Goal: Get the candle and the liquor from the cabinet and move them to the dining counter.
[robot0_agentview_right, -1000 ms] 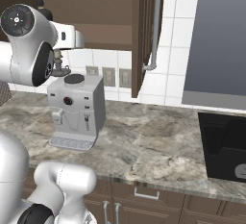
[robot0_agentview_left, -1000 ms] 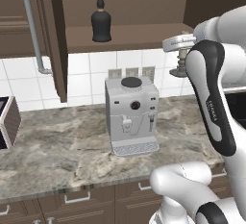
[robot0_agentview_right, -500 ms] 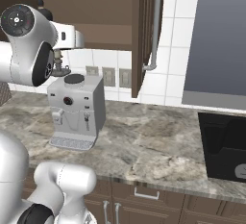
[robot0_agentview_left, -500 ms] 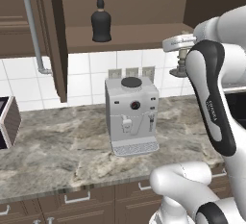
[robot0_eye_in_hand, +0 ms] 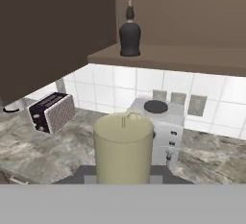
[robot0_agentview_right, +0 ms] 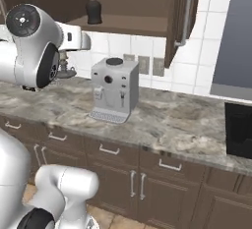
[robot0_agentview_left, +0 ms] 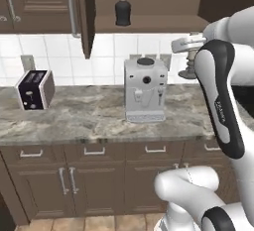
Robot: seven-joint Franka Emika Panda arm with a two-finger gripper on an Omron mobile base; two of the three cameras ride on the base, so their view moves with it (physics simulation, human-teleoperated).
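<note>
The cream candle [robot0_eye_in_hand: 124, 147] stands upright in its grey candlestick [robot0_agentview_left: 188, 70], and my gripper [robot0_agentview_left: 189, 51] is shut on it, in the air in front of the worktop. In the right base view the candlestick base [robot0_agentview_right: 63, 72] hangs just left of the coffee machine. The black liquor [robot0_agentview_left: 122, 10] bottle stands alone on the shelf of the open cabinet [robot0_agentview_left: 149, 25], up and left of my hand; the liquor [robot0_agentview_right: 93, 8] [robot0_eye_in_hand: 129, 35] stands well apart from the gripper. The dining counter is out of view.
A silver coffee machine [robot0_agentview_left: 144, 90] sits on the tile-backed marble worktop [robot0_agentview_left: 94, 116] below the shelf. A toaster [robot0_agentview_left: 33, 89] stands at its left end. The open cabinet door [robot0_agentview_left: 88, 17] juts forward. A dark sink [robot0_agentview_right: 238, 135] lies at far right.
The whole picture has shifted: the base has backed away, so the worktop, drawers and toaster now show. The arm holds the candle as before; the liquor has not moved.
</note>
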